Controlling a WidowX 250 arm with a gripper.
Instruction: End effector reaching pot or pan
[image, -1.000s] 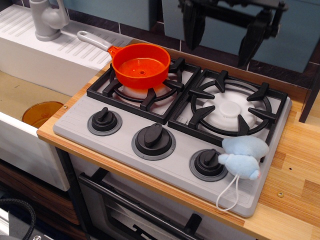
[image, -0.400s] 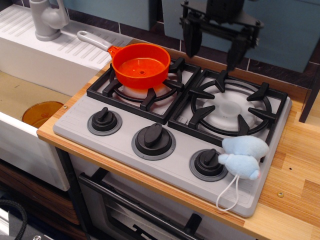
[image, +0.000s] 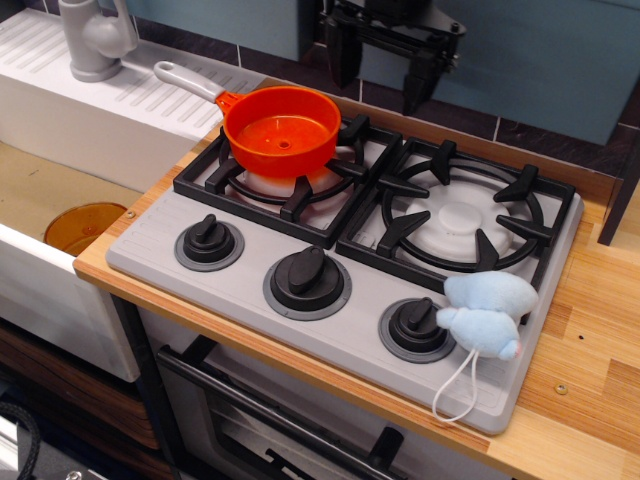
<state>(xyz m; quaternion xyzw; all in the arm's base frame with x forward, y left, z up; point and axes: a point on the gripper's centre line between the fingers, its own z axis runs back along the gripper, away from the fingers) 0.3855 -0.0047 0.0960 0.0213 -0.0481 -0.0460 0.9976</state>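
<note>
End effector (image: 378, 88) hangs at the back of the stove (image: 340, 290), above and to the right of the pan (image: 281, 130); fingers spread apart, nothing between them. Orange pan sits on the left burner grate (image: 290, 175), grey handle pointing toward the sink (image: 60, 190). Blue toy mouse (image: 485, 310) lies near the right knob (image: 415, 325).

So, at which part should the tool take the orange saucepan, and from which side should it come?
Probably the right part of the rim of the orange saucepan, from above: it sits upright and open on the left burner grate, so one finger can go inside the wall. The tool hangs open behind it. The grey handle is thin and points away to the back left.
</note>
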